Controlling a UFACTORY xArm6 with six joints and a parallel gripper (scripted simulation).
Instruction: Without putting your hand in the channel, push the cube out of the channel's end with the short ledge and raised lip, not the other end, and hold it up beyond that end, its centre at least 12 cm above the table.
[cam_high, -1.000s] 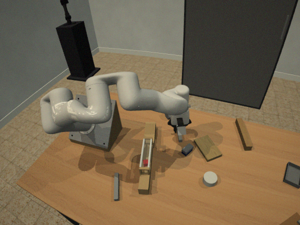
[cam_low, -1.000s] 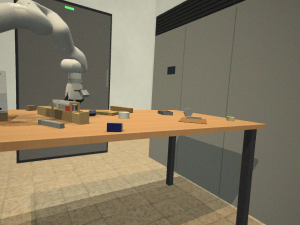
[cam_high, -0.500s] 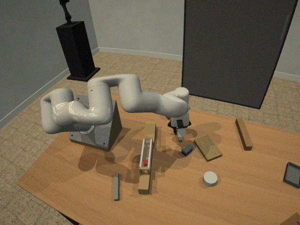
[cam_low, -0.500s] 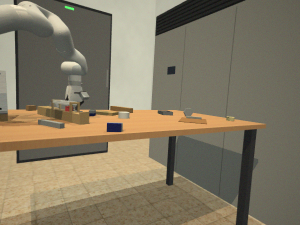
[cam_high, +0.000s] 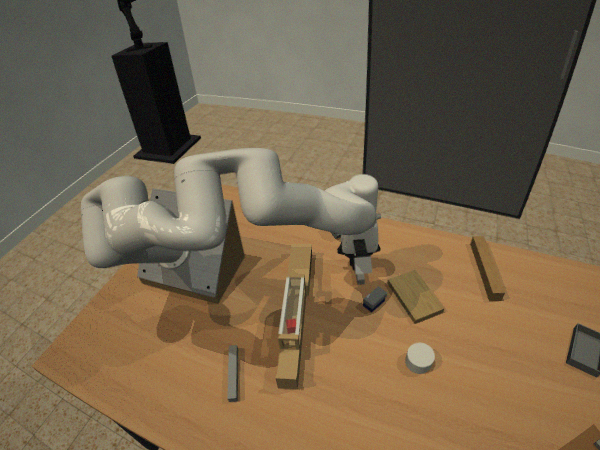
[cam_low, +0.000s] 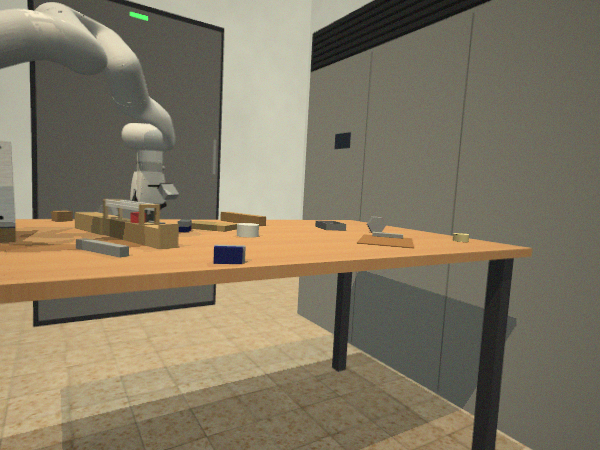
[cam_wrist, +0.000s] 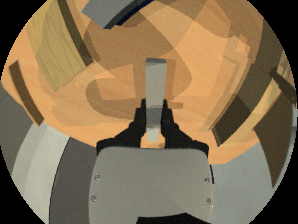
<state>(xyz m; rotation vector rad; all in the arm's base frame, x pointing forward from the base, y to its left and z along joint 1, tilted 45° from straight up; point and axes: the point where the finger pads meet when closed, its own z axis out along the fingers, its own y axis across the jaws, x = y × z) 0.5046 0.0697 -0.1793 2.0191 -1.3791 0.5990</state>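
Note:
The channel (cam_high: 293, 306) (cam_low: 131, 209) is a narrow clear-walled trough with wooden end frames, and a wooden ledge runs out from each end. The red cube (cam_high: 291, 325) (cam_low: 134, 217) sits inside it, close to the near end frame. My gripper (cam_high: 360, 266) (cam_wrist: 153, 106) is to the right of the channel's far half, low over the table. It is shut on a short grey stick (cam_high: 361, 275) (cam_wrist: 156, 86), which points forward from the fingertips. In the exterior view the fingertips are hidden behind the channel.
A dark grey block (cam_high: 375, 298) lies just ahead of the stick, with a wooden plank (cam_high: 415, 295) beside it. A grey bar (cam_high: 233, 372) (cam_low: 102, 247) lies left of the channel's near end. Further off are a white disc (cam_high: 420, 357) (cam_low: 248, 230), a long wooden bar (cam_high: 487, 267), a dark tray (cam_high: 585, 349) and a blue block (cam_low: 229, 254).

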